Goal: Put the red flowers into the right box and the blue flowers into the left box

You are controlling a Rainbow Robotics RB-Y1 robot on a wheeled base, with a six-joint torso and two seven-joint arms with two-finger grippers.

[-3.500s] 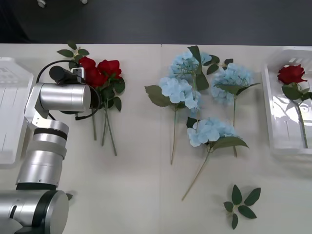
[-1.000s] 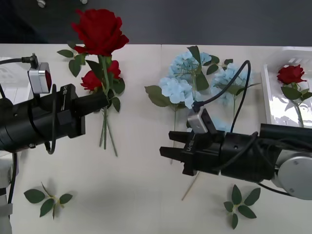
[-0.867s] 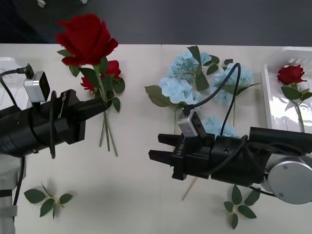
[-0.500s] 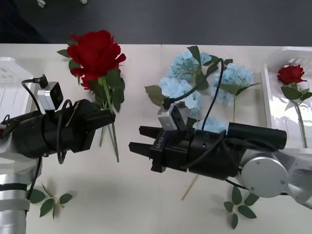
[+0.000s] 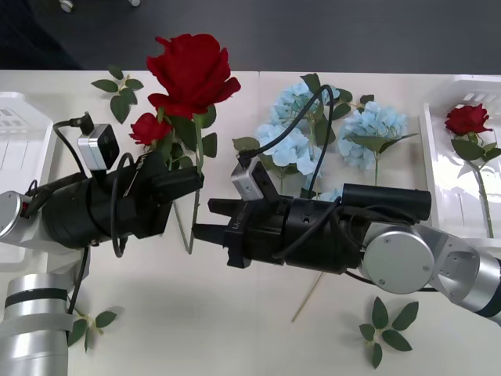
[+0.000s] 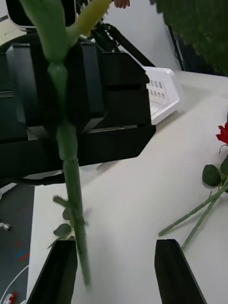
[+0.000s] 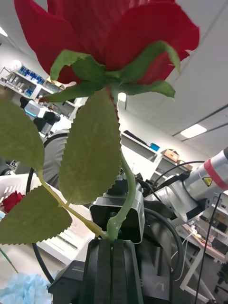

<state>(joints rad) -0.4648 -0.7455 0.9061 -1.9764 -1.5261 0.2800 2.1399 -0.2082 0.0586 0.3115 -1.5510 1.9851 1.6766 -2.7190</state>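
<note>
My left gripper (image 5: 190, 182) is shut on the stem of a red flower, and holds its bloom (image 5: 192, 73) upright above the table. The lower stem (image 6: 71, 190) hangs between the fingers of my open right gripper (image 5: 205, 221), close to one finger (image 6: 59, 270). In the left wrist view the stem stands clamped in my left gripper (image 7: 113, 273) under the bloom (image 7: 109, 38). More red flowers (image 5: 150, 128) lie on the table behind. Another red flower (image 5: 467, 119) lies in the right box (image 5: 438, 196). Blue flowers (image 5: 293, 145) lie mid-table. The left box (image 5: 19, 141) sits at the left edge.
Loose green leaf sprigs lie at the front right (image 5: 387, 329), the front left (image 5: 86, 323) and the back left (image 5: 117, 84). The two arms' black wrists crowd the table's middle. Cables loop above both wrists.
My left gripper has carried the rose to the right and tilted it upright. The right gripper has slid left until its open fingers flank the hanging stem.
</note>
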